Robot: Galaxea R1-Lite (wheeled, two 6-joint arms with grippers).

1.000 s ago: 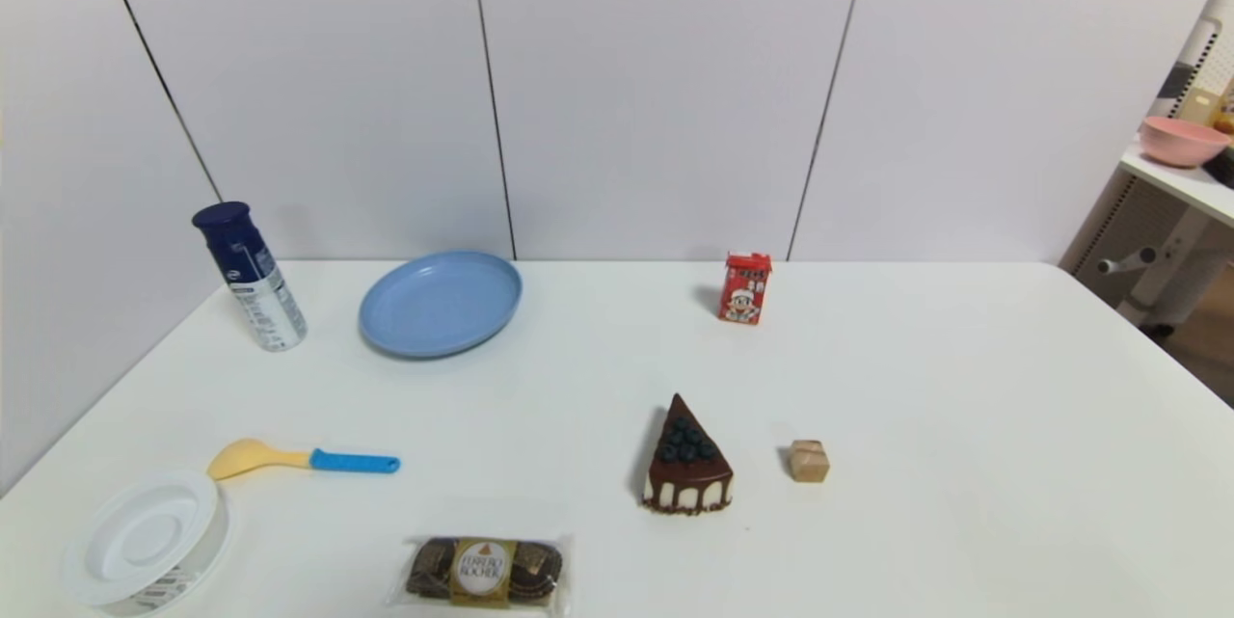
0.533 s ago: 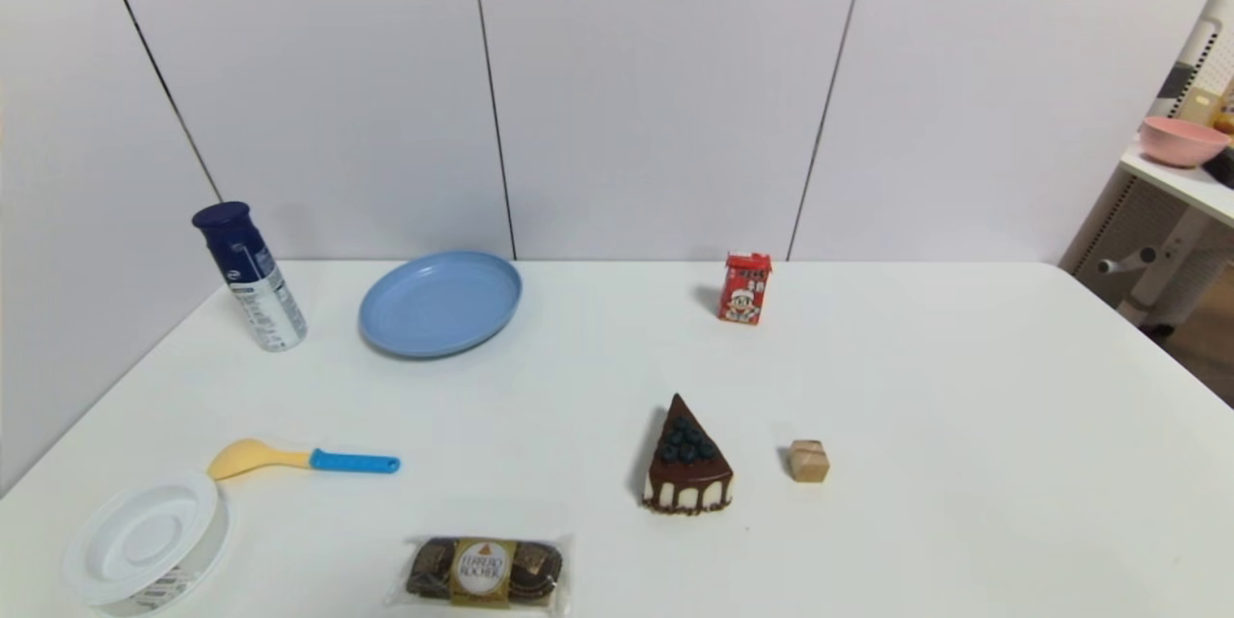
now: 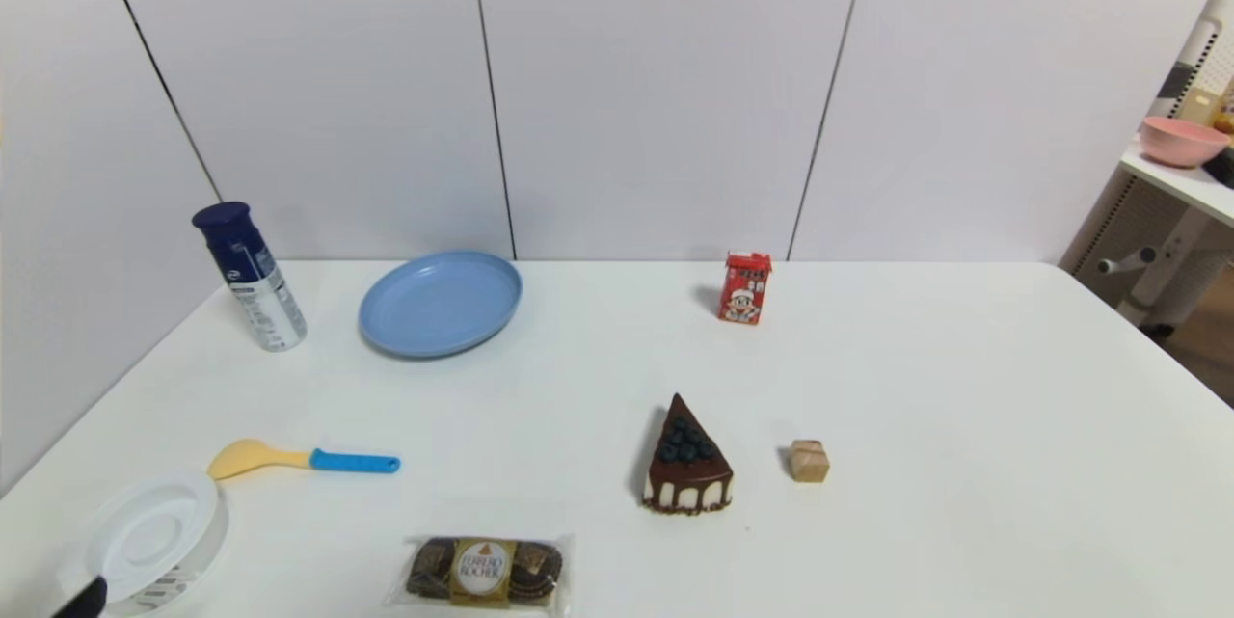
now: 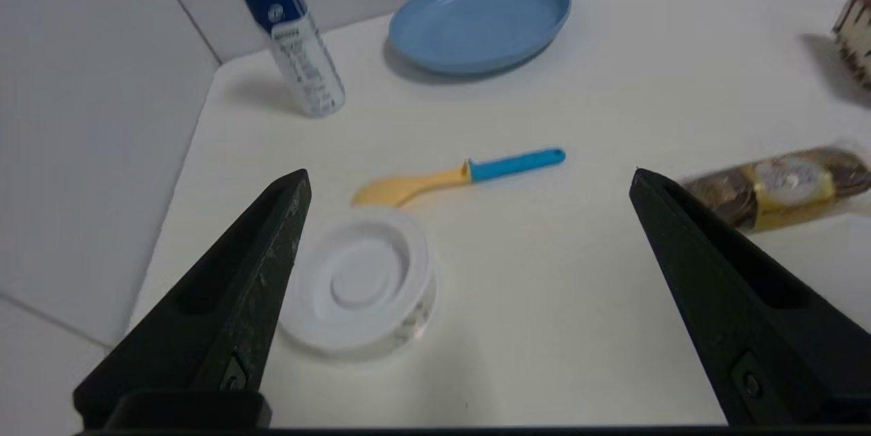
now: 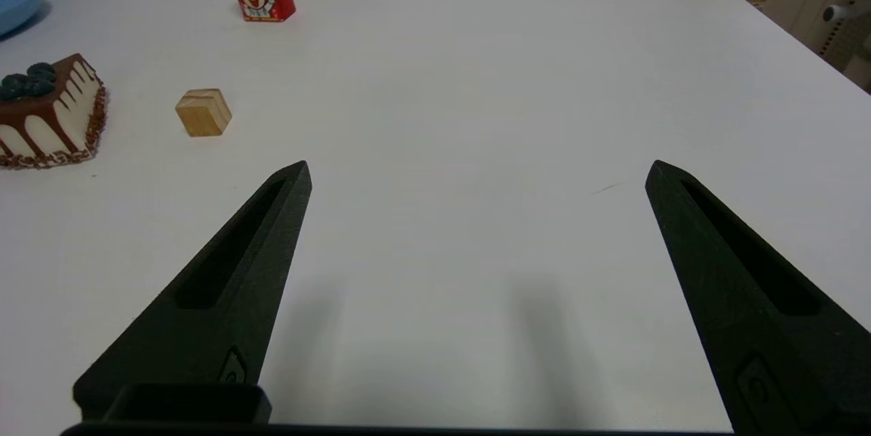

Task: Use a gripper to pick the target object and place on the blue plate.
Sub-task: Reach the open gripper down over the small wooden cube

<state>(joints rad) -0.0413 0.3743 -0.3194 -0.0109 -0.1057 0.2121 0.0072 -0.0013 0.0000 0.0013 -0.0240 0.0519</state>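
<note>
A tiny tan wooden cube rests on the white table just right of a chocolate cake slice. Far off at the back left lies the light-blue plate, with nothing on it. My left gripper is open over the near left of the table, one black fingertip showing beside the white lidded container. Open as well, my right gripper hovers above bare table near the front right, the cube ahead of it; the head view does not show it.
A blue-capped spray can stands left of the plate. A red drink carton is at the back centre. A yellow spoon with a blue handle and wrapped gold-labelled chocolates lie near the front left.
A black tip of my left gripper has come into the head view at the bottom left corner, by the white container. The objects have stayed put.
</note>
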